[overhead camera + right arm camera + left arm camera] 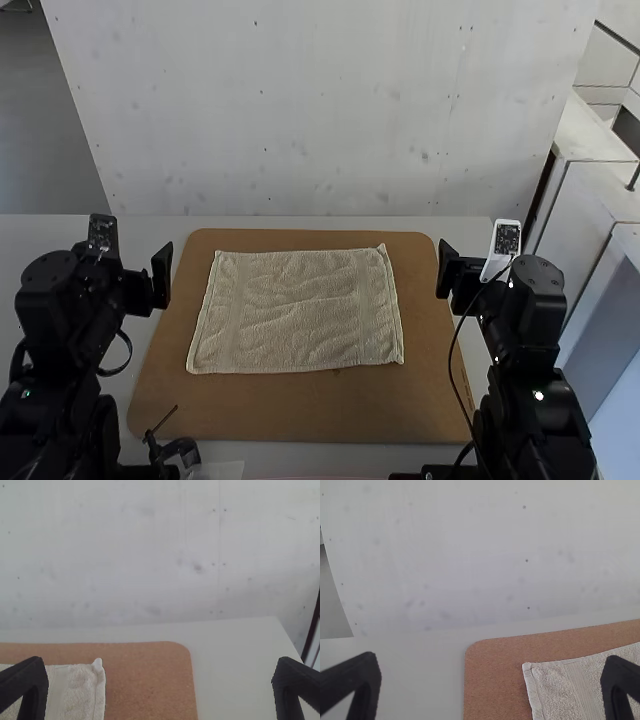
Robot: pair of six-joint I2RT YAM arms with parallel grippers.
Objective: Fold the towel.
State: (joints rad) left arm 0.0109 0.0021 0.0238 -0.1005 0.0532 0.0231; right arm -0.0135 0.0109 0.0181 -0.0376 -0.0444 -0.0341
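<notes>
Towel: beige rectangular terry-cloth towel (300,310), spread flat on the brown, round-cornered board (290,412), between the arms.
Folding: apparently at the start; no fold made, so all of it seems left to do.
Black tapered grippers: left (490,660) and right (160,664) both wide apart and empty.
High view: all four towel edges.
Left wrist view: woven band near the far left corner, in close detail.
Right wrist view: far right corner's upturned tip, closer.
</notes>
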